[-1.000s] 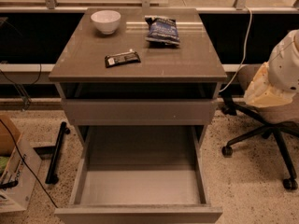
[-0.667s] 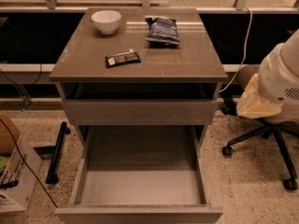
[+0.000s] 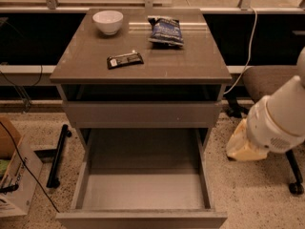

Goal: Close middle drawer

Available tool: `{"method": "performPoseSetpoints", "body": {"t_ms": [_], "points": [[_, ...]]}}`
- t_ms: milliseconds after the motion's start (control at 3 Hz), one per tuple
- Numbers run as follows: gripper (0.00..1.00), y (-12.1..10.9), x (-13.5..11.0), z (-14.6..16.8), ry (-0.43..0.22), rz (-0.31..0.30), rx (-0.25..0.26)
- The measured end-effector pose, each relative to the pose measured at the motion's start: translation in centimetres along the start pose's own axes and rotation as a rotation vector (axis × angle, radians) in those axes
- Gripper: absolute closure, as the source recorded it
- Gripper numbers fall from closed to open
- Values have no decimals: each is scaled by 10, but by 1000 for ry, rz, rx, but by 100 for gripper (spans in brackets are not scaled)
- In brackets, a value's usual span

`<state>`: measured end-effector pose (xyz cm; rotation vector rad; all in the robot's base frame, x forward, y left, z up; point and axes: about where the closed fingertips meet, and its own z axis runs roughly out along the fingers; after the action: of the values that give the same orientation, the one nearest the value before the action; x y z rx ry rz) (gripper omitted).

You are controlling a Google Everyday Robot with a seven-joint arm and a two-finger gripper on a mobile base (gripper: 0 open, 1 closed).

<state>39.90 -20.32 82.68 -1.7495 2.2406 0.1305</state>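
Observation:
The middle drawer (image 3: 143,190) is pulled far out toward me at the bottom of the grey-brown cabinet (image 3: 140,56). Its pale grey inner box is empty, and its low front panel (image 3: 141,219) lies at the lower edge of the view. Another drawer front (image 3: 142,113) sits above it, nearly flush, with a dark gap over it. My white arm (image 3: 279,118) comes in from the right. The gripper (image 3: 244,149) shows as a pale yellowish shape at the arm's lower left, to the right of the open drawer's side and apart from it.
On the cabinet top lie a white bowl (image 3: 107,21), a dark chip bag (image 3: 166,31) and a black snack bar (image 3: 125,59). An office chair (image 3: 271,82) stands at the right behind my arm. A cardboard box (image 3: 12,175) and a black bar (image 3: 58,154) lie on the floor at the left.
My arm has moved lower in the view and a little left, closer to the cabinet's right side. The drawers and the things on the top have not moved.

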Motion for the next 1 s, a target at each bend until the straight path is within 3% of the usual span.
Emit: {"method": "performPoseSetpoints", "body": {"t_ms": [333, 1000], "points": [[100, 26, 9, 32, -41, 46, -65], [100, 72, 38, 95, -138, 120, -135]]}}
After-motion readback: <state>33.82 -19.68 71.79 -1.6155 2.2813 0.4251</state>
